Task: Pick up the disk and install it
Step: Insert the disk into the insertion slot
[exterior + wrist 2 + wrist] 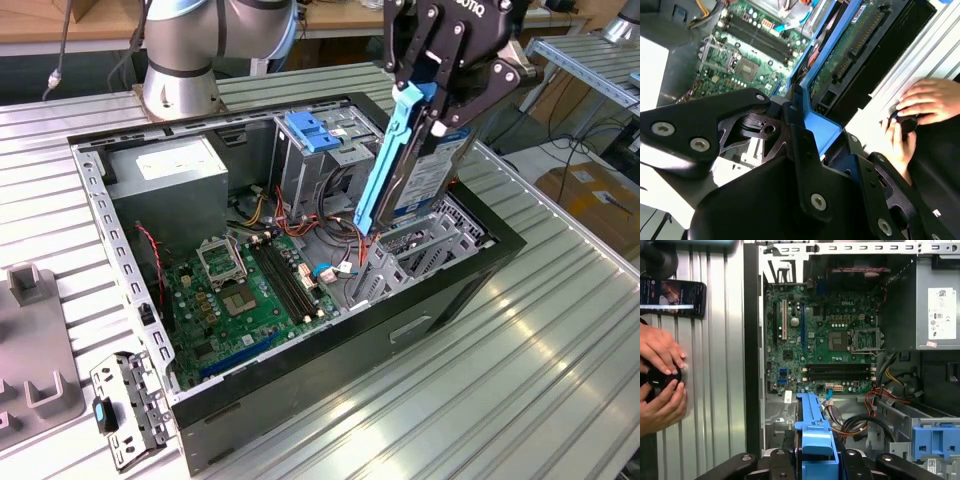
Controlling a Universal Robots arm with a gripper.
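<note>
Over the open computer case (400,330), fingers (436,62) clamped on the disk (432,170), its long axis nearly upright

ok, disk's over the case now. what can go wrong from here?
1. The disk hangs tilted, held at its upper end by the jaws, so it could catch the metal bay edge.
2. Red and orange cables lie beside the bay and could snag.
3. A person's hands rest beside the case, close to the arm.

Silver-grey arm (180,60), black jaws studded with silver screws.
</note>
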